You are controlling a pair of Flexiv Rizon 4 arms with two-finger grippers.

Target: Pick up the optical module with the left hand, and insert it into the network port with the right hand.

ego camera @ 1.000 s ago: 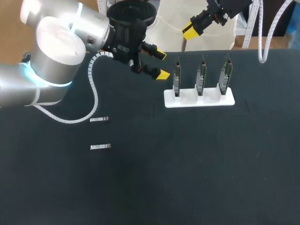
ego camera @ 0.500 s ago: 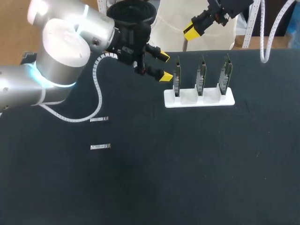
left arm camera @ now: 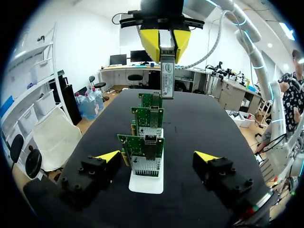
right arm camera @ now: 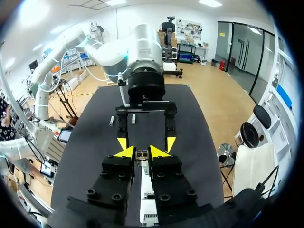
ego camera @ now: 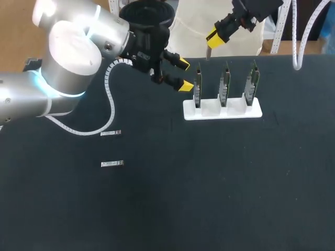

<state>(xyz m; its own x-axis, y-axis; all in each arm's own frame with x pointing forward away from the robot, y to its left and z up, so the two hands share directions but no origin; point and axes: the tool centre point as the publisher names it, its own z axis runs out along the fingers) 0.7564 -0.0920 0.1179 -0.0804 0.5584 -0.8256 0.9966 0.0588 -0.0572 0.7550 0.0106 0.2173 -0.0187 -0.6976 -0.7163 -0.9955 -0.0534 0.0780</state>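
My left claw [ego camera: 183, 74] stands wide open and holds nothing. Its two yellow tips are spread far apart with only air between them. It hangs above the far part of the table [ego camera: 209, 183], just beside the left end of the white stand [ego camera: 222, 111], and points along the row of three green cards [left arm camera: 141, 151] standing upright in that stand. Seen from my left wrist, the nearest card sits straight ahead between the spread fingers, touched by neither. Its metal port [left arm camera: 150, 144] faces me, and the other two cards line up behind it.

My right claw [right arm camera: 138, 152] is closed narrow on the module [left arm camera: 166, 78], with both yellow tips pressing it from two sides. The module is a slim metal bar that hangs upright below the tips. It is in the air over the far end of the card row as my left wrist sees it. In the view from above it is up near the back of the table, close to the stand and apart from the cards. It is not in any port.

A second module [ego camera: 110, 133] and a third module [ego camera: 112, 164] lie flat on the table's left side, one nearer me than the other, well apart from both claws and from the stand.
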